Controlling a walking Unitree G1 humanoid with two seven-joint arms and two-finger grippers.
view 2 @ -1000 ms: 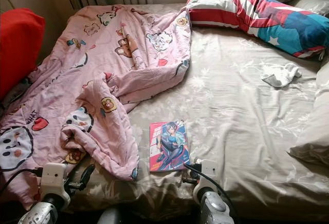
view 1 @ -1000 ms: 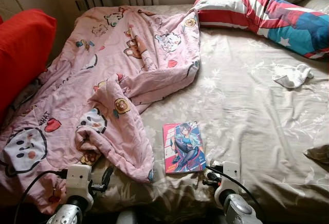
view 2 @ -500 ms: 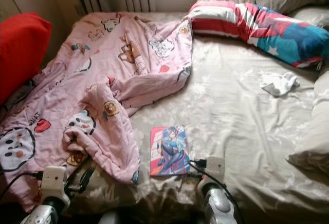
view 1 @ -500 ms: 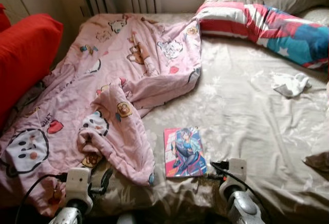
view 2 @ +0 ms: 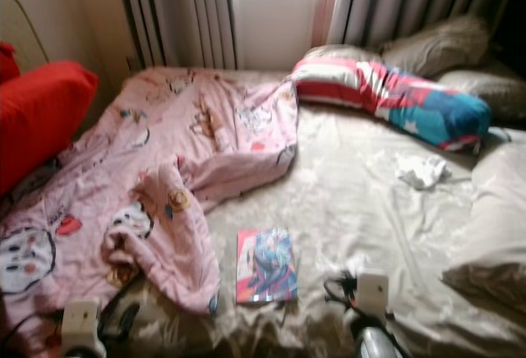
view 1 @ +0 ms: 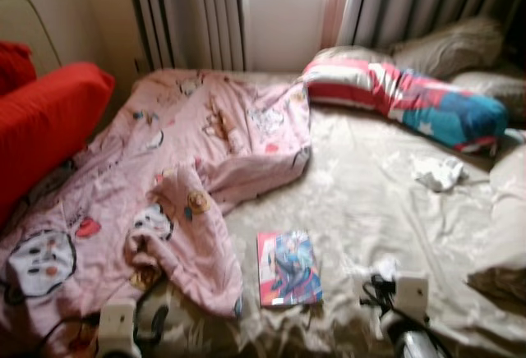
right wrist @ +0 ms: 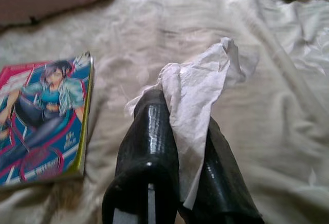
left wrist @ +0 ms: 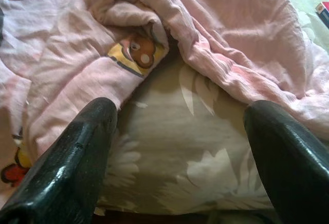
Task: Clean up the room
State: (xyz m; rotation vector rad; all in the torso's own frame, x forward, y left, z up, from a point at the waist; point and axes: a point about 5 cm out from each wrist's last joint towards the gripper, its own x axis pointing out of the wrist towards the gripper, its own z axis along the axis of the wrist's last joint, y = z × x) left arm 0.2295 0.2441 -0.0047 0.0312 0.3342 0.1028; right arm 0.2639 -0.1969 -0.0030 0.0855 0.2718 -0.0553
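Your view has tipped up toward the curtains while the right gripper stays clamped on a crumpled tissue lifted off the bed, left gripper wide open and empty, so bin it next

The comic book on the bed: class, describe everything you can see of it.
The comic book is a thin paperback with a glossy cover showing a drawn figure in blue and pink. It lies flat, closed, face up on the beige floral sheet, just beside the pink blanket's folded edge. The right pincer, clamping a white tissue, hovers nearby.
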